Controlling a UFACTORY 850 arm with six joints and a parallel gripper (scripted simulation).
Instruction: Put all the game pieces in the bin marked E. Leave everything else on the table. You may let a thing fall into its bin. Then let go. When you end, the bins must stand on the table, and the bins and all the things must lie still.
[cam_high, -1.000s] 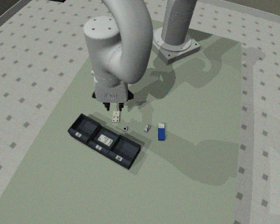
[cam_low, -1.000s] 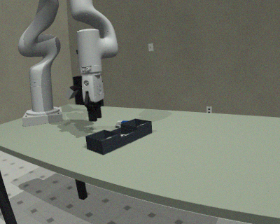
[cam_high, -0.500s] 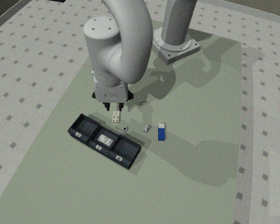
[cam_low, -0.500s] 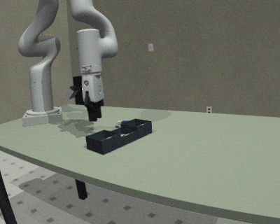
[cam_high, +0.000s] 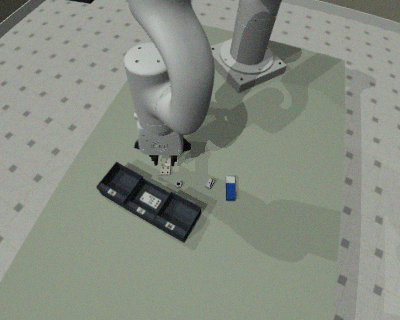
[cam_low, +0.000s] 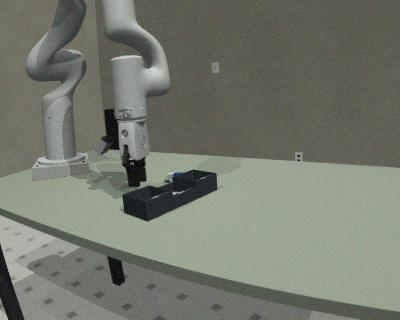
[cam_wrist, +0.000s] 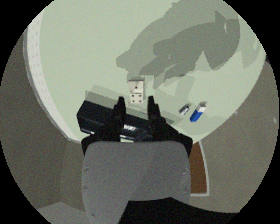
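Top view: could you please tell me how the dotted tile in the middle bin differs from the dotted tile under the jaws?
The binned tile lies inside the middle bin; the other tile lies on the table beside the bins. The binned tile is away from the gripper, whose open jaws hang over the table tile without gripping it. The binned tile looks larger, though the other is partly hidden. Both are white with dark dots and lie flat.
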